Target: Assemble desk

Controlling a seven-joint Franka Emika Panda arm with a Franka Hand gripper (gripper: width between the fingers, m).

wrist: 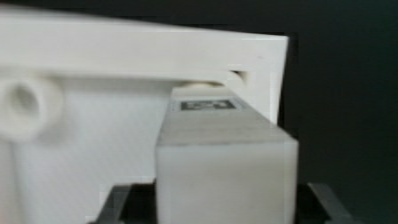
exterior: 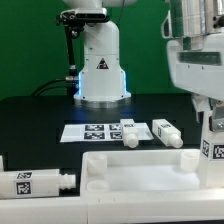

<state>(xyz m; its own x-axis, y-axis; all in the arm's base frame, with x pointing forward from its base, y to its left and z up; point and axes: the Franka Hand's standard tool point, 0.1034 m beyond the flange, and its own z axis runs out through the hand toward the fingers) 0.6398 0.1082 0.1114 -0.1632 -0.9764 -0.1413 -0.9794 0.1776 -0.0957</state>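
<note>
The desk's white tabletop panel lies flat at the front of the exterior view. My gripper hangs over its corner on the exterior view's right, shut on a chunky white leg. In the wrist view that leg sits between my dark fingers, its tagged end against a hole at the corner of the tabletop panel. I cannot tell how deep the peg sits. The gripper grips the leg's sides.
Two loose legs lie behind the panel, one partly on the marker board. Another leg lies at the front on the exterior view's left. The robot base stands at the back on the black table.
</note>
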